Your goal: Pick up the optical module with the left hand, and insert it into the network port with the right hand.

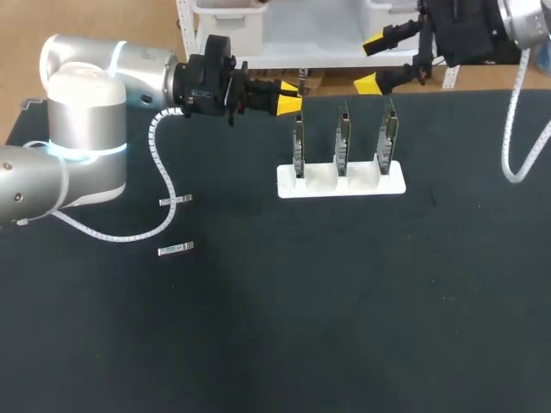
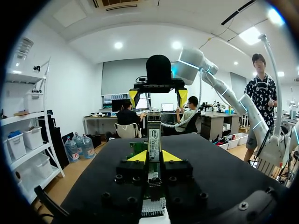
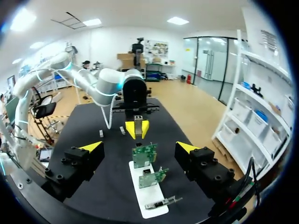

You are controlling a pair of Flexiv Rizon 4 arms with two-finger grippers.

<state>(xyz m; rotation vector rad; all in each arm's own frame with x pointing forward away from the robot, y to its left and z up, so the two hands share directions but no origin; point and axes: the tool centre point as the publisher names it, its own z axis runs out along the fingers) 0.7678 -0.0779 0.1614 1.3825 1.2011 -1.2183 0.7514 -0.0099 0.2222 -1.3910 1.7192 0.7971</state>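
Far left of a white slab-like stand (image 1: 341, 182), the left gripper (image 1: 289, 104) pinches a slim metallic optical module (image 2: 154, 139) between its yellow tips. The right gripper (image 1: 372, 63) hangs spread wide beyond the stand's three upright green circuit boards (image 1: 343, 138).

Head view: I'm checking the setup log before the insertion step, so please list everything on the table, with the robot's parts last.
table: one, black, under everything.
stand: one, white, far middle of the table.
circuit boards: three, green, upright in the stand.
loose optical modules: two, silver, flat on the table left of the stand.
held optical module: one, silver, in the left gripper.
left gripper: one, yellow-tipped, left of the boards, shut on that module.
right gripper: one, yellow-tipped, open, above the table's far edge.
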